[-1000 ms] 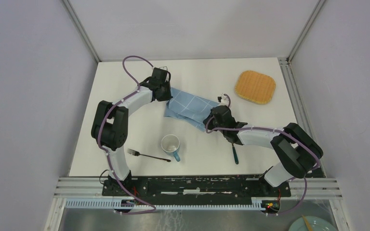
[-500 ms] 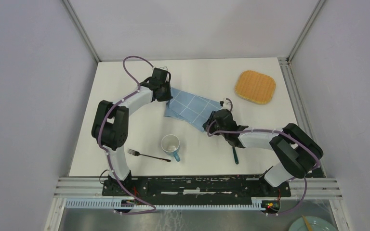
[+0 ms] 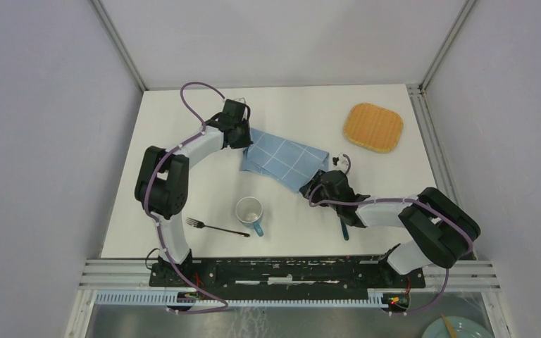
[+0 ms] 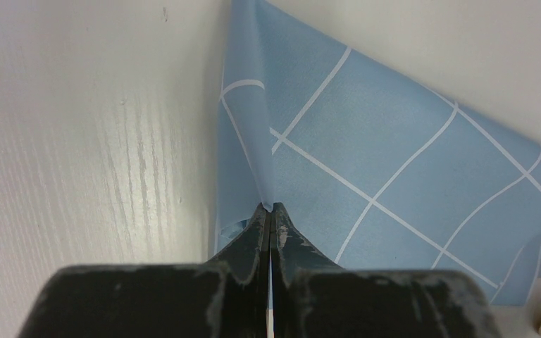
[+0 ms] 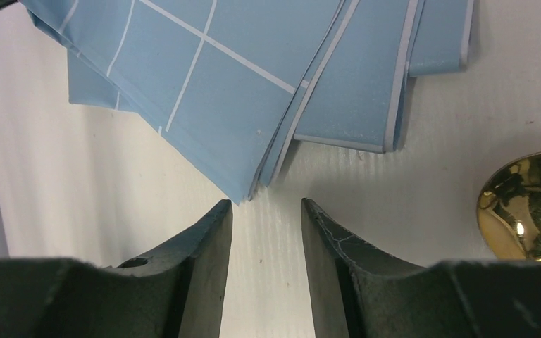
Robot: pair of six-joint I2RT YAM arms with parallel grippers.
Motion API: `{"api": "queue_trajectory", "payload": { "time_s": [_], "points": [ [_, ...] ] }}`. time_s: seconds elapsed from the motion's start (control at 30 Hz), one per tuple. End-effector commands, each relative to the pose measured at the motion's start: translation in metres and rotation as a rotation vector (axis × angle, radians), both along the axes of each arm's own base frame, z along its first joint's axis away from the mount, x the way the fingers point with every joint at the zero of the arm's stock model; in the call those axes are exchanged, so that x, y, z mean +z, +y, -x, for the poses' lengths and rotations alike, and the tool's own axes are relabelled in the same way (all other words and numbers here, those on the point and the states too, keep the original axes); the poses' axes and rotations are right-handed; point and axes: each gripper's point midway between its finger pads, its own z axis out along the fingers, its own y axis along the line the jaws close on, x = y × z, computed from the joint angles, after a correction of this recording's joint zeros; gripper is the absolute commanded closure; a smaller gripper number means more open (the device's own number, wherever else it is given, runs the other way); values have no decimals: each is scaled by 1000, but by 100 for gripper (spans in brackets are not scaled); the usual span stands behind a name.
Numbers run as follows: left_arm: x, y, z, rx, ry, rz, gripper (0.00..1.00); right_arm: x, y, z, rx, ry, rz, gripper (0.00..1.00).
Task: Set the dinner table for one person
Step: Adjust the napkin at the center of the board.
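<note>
The blue checked cloth (image 3: 282, 160) lies folded on the white dinner table (image 3: 198, 117), near the middle. My left gripper (image 3: 243, 138) is shut on the cloth's far left corner; in the left wrist view the jaws (image 4: 268, 208) pinch a raised fold of the cloth (image 4: 394, 155). My right gripper (image 3: 315, 187) is open and empty, low over the table just off the cloth's near right corner. In the right wrist view the gripper (image 5: 266, 208) has bare table between its jaws, with the layered cloth edges (image 5: 253, 77) just ahead.
A white mug with a teal handle (image 3: 249, 211) and a dark fork (image 3: 215, 227) lie near the front. A teal-handled spoon (image 3: 344, 227) lies under my right arm, its gold bowl (image 5: 528, 204) beside my right jaw. An orange mat (image 3: 372, 127) sits at the back right.
My right gripper has let go of the cloth's right end and drawn back toward the near edge. The cloth's right end still lies folded in layers. The left gripper has not moved.
</note>
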Motion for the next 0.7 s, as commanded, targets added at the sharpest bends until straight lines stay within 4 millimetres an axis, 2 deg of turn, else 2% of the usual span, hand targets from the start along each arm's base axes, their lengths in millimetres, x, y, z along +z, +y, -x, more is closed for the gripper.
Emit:
{"api": "queue_trajectory", "payload": {
  "time_s": [0.0, 0.23, 0.67],
  "points": [
    [14, -5, -14, -20, -49, 14, 98, 2, 9, -7, -35, -12, -102, 53],
    [15, -5, -14, -24, -51, 6, 98, -4, 24, -14, -28, -2, -163, 53],
    [14, -5, -14, -22, -46, 10, 98, -16, 37, -18, -11, 29, -182, 53]
  ]
}}
